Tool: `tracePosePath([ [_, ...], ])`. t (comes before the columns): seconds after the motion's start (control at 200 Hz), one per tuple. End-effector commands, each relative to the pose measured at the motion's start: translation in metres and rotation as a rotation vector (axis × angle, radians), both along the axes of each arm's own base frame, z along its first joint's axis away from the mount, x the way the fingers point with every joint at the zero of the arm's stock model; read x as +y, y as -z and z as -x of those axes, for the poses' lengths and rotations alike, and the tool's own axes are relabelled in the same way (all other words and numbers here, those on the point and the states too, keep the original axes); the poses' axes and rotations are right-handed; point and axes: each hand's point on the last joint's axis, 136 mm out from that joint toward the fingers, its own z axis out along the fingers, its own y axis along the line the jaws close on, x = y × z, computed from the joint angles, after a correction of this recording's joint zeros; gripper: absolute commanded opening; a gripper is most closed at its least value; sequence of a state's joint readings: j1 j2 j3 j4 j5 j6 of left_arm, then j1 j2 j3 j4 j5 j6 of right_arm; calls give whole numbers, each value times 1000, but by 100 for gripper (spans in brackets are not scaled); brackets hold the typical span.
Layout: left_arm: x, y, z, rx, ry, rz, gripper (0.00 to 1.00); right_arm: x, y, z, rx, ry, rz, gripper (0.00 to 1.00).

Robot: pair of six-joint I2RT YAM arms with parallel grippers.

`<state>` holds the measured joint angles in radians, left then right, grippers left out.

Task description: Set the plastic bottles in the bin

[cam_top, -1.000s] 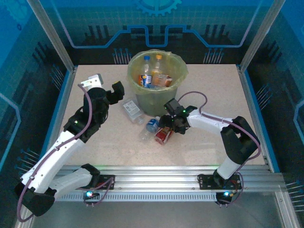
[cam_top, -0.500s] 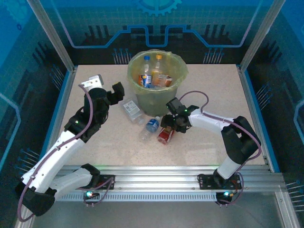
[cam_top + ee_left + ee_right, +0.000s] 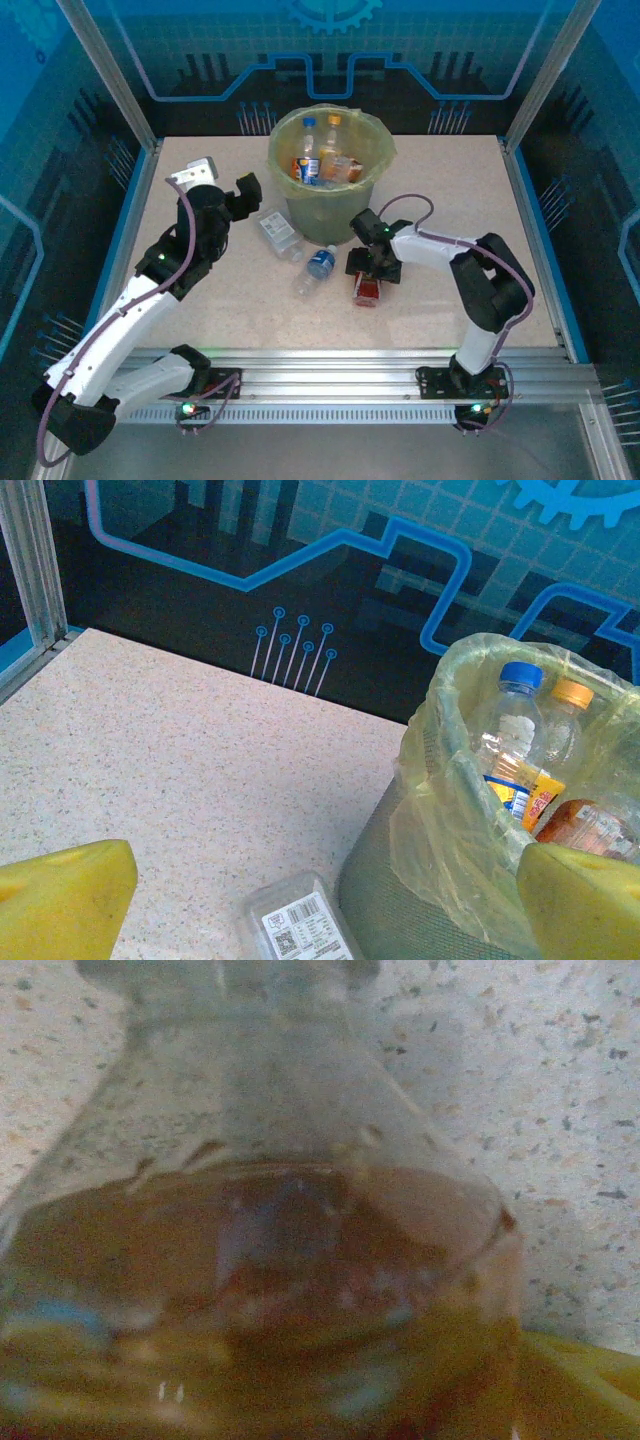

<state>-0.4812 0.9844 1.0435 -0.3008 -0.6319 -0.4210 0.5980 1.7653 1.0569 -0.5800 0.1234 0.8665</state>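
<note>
From above, the bin stands at 12 o'clock on the worktop, with several bottles already inside it. Three more lie loose: the white-labelled bottle at the bin's 8 o'clock, the blue-labelled bottle at its 6 o'clock, and the red-labelled bottle at its 5 o'clock. The right claw sits over that last bottle's 12 o'clock end. Within the past second the red-labelled bottle has slid toward 3 o'clock, clear of the blue-labelled one, and swung to lie along the 12-to-6 line, the claw travelling with it. We read that as the claw lining the bottle up for a lift. The bottle is still on the worktop. The left claw has not moved from the bin's 9 o'clock.

In the left wrist view its yellow fingers stand wide apart with nothing between them. The bin rises at 3 o'clock, holding a blue-capped bottle and an orange-capped bottle.

The right wrist view presses against the red-labelled bottle's shoulder, its neck at 12 o'clock, with one yellow pad at 5 o'clock. We cannot tell whether this claw is clamped on the bottle or merely around it.
</note>
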Motion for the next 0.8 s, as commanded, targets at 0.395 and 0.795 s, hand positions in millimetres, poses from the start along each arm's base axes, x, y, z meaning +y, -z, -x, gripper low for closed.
tracePosePath([
  [0.395, 4, -1, -1, -11, -20, 26, 99, -4, -39, -4, -61, -70, -7, 53],
  [0.795, 3, 1, -2, -7, -16, 34, 99, -42, -199, -7, -464, -99, 45, 45],
])
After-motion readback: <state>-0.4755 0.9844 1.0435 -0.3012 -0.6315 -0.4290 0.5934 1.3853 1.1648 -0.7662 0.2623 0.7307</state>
